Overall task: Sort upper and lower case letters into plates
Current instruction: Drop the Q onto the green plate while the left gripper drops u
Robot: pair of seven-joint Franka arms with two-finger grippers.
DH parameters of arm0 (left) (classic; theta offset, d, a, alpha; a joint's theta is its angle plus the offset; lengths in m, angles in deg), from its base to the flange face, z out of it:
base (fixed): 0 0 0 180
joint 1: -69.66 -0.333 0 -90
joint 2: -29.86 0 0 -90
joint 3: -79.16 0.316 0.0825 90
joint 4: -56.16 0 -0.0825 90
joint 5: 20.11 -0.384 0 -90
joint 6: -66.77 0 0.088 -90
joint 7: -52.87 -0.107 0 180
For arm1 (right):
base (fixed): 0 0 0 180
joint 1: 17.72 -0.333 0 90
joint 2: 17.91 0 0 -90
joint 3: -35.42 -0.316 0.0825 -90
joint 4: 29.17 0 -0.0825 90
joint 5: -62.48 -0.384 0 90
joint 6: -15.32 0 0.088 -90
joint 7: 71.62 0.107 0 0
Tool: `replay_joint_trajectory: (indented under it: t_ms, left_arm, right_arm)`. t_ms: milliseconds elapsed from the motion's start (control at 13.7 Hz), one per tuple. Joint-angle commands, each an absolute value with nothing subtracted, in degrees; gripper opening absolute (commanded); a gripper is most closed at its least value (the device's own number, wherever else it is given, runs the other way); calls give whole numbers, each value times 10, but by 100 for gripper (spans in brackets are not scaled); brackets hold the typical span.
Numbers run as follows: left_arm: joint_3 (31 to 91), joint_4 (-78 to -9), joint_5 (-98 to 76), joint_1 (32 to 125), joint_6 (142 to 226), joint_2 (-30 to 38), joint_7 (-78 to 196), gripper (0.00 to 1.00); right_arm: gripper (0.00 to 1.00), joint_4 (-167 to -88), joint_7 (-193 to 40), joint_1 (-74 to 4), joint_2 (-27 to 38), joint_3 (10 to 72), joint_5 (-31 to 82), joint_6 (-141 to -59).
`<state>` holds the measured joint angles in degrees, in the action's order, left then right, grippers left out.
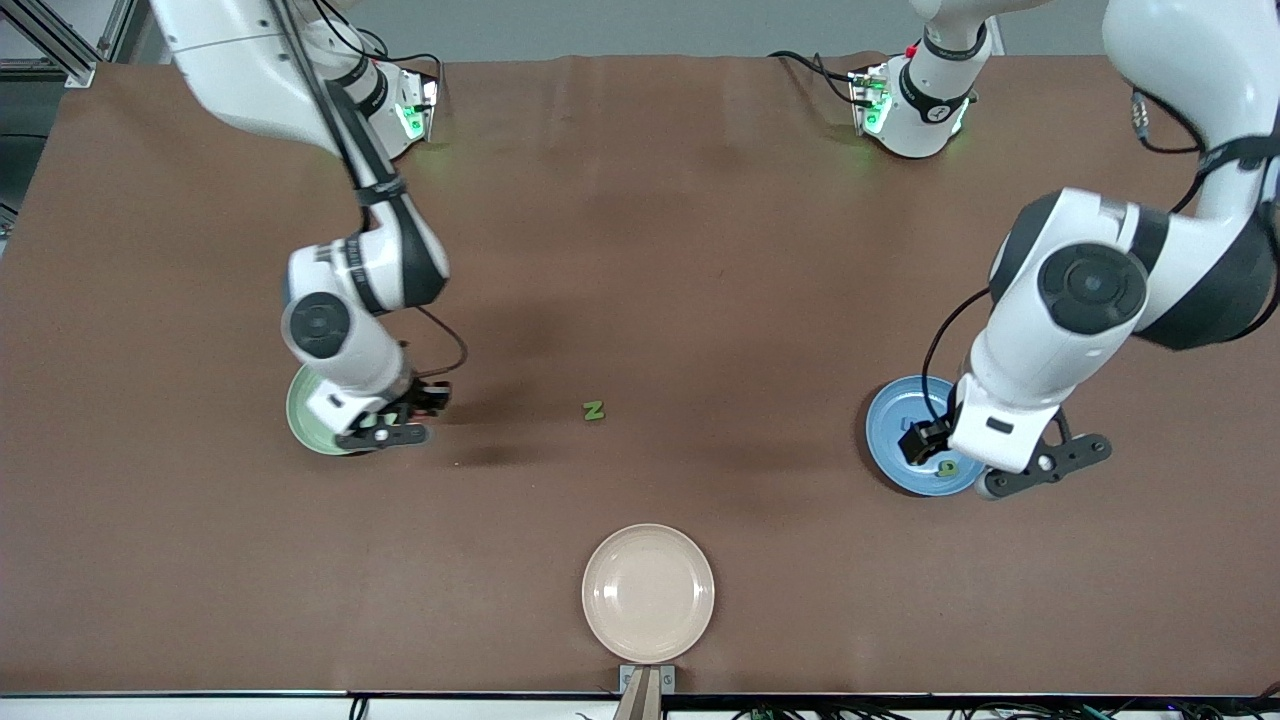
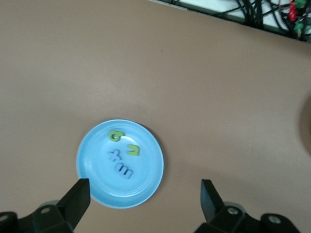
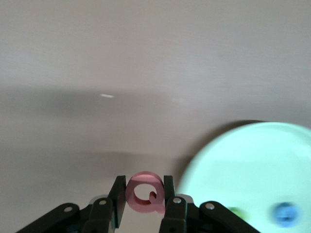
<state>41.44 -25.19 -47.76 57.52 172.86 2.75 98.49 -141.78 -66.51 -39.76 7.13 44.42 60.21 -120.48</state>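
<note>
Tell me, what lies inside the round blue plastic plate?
The round blue plastic plate holds four small letters: two yellow-green letters and two pale purple letters. In the front view the left arm covers most of them.

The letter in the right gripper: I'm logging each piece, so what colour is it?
Pink; the letter Q shows best in the right wrist view.

Mostly covered by the right arm in the front view: green plate (image 1: 300, 412). Blurred and cut by the edge in the right wrist view, with 2 smeared blobs inside. Partly hidden under the left arm: blue plate (image 1: 893, 430). Too small to read there: its letters.
</note>
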Motion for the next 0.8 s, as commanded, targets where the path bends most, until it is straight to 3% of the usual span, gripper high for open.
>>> replay_joint_trajectory:
  t_ms: [0,366,439,585,732]
  left_arm:
    - [400,-258,-457,567,1652,87,925,100]
    - [414,-258,-309,507,1597,189,767,100]
    - [462,-265,-290,529,1593,212,721,100]
    - [622,-264,-244,638,1543,243,647,100]
    - [705,-270,-221,682,1516,264,574,100]
  right_arm:
    - [0,-1469,-755,-334,49,432,599,-1230]
    - [0,-1484,-842,-275,64,431,599,-1277]
    - [0,-1483,-848,-270,70,431,598,-1278]
    - [1,-1483,-848,-268,82,430,584,-1280]
    - [3,-1483,-848,-272,98,430,569,-1294]
